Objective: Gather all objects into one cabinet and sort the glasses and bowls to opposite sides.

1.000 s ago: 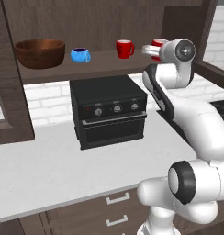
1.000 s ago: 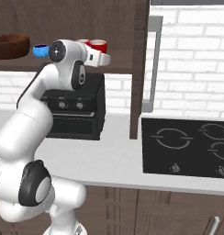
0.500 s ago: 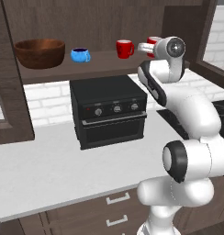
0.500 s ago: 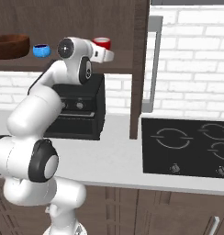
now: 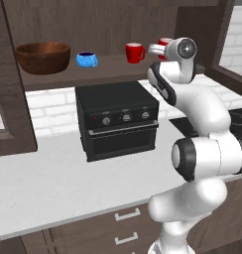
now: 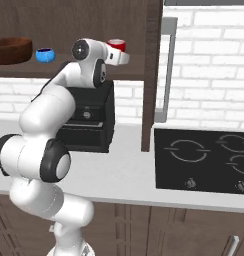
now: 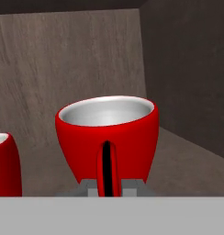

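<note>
The end effector [image 7: 107, 186] is clamped on a red mug [image 7: 108, 137] by its handle (edge-on to the camera), over the cabinet shelf [image 5: 108, 67]; second mug [image 7: 6, 163] at nine o'clock.

On the cabinet shelf [image 5: 113, 67], left to right: bowl [image 5: 42, 57], cup [image 5: 87, 59], mug [image 5: 134, 52], second mug [image 5: 165, 42] far right; oven [image 5: 118, 119] on desk [image 5: 53, 183] below the shelf.
</note>
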